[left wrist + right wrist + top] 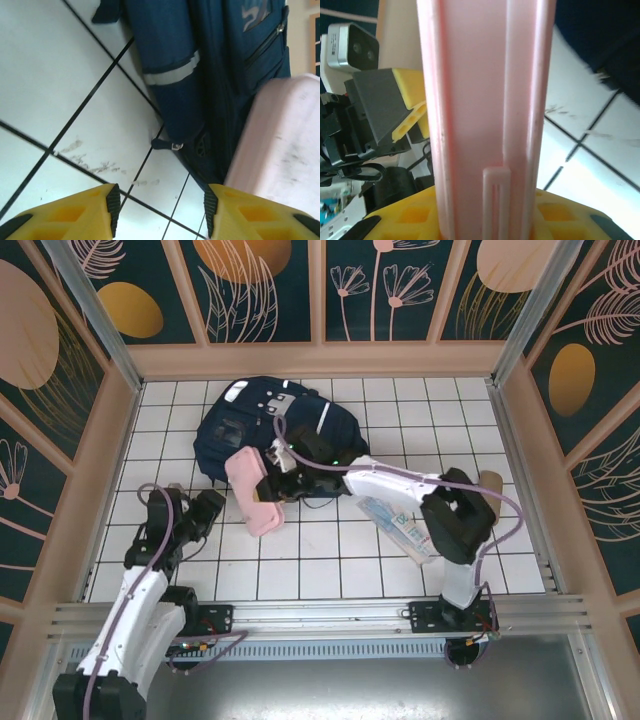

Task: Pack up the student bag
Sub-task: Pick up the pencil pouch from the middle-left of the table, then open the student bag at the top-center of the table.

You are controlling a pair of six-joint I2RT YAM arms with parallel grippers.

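One pink case (255, 495) was clamped in the right gripper (278, 482) at the student bag (250, 425), far-centre on the counter (330, 565); left gripper (207, 508) stood open, empty. Spreading the bag first was judged advisable.

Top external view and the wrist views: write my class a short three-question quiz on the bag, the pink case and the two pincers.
1. True or false: the right pincer is shut on the pink case.
2. Where does the student bag lie? A: on the white tiled table; B: on a shelf; C: inside a drawer.
3. Fill in: the left pincer stands ___, with nothing between its fingers.
Key: 1 true; 2 A; 3 open.
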